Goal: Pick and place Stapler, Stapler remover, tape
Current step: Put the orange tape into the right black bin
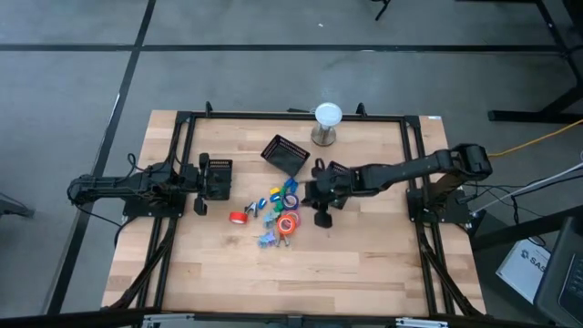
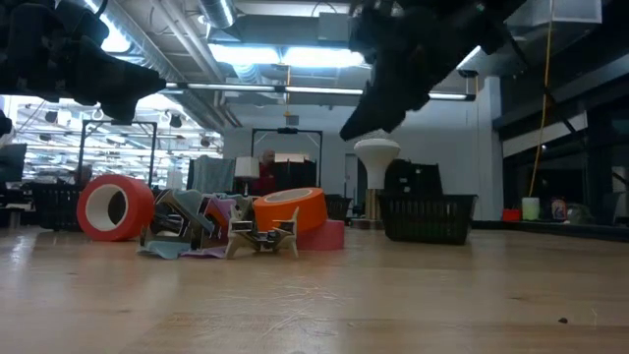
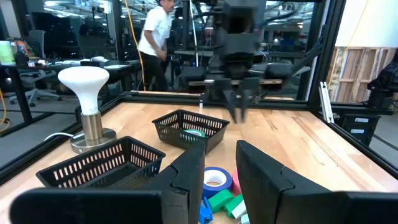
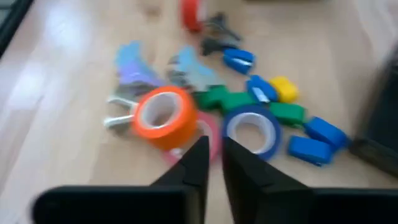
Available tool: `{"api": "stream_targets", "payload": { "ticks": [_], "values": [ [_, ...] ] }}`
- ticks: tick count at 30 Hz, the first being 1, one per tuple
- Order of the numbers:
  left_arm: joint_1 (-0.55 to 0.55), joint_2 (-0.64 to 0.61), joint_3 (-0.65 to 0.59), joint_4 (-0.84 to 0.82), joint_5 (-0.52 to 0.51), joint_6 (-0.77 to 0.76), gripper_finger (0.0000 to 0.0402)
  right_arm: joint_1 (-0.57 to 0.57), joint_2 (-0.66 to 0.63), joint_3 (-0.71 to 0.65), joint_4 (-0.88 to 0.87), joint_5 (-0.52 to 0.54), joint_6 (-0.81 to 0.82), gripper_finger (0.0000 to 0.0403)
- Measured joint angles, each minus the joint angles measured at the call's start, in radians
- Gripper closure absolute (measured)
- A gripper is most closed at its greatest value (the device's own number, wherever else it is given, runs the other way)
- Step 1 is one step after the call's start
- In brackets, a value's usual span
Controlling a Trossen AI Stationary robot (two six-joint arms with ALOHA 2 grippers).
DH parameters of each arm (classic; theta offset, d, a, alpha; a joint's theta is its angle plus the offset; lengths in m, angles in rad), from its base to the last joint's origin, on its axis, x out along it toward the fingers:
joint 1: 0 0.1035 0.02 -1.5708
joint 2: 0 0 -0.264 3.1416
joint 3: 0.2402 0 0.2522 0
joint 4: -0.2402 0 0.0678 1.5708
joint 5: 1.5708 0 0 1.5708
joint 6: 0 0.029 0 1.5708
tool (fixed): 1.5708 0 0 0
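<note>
4 tape rolls are counted in a pile mid-bench: 1 red, 1 orange, 1 blue, 1 pink. Right gripper, narrowly parted and empty, is held above them. Left gripper is slightly spread, empty.

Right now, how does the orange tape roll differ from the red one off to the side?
The orange tape roll lies in the middle of the pile, resting tilted on other items; the red tape roll stands on its edge at the pile's rim, apart from most items. The orange roll's hole faces upward; the red roll's hole faces sideways across the table. Both are ring-shaped rolls with a pale inner core, and neither pincer holds either.
</note>
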Motion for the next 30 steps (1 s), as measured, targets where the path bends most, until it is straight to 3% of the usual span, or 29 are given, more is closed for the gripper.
{"api": "stream_targets", "payload": {
  "ticks": [7,11,24,30],
  "values": [
    [0.0,0.0,0.0,0.0,0.0,0.0,0.0313,0.125,0.0,0.001,0.082,0.0,-0.241,0.024],
    [0.0,0.0,0.0,0.0,0.0,0.0,0.0313,0.154,0.008,0.006,0.101,0.001,-0.27,0.0208],
    [0.0,0.0,-0.001,0.007,-0.004,0.0,0.0313,0.169,0.246,0.352,-0.275,0.017,-0.272,0.0201],
    [0.0,0.006,-0.001,0.015,-0.005,0.0,0.0313,0.169,0.335,0.4,-0.323,0.019,-0.273,0.0201]
  ]
}}
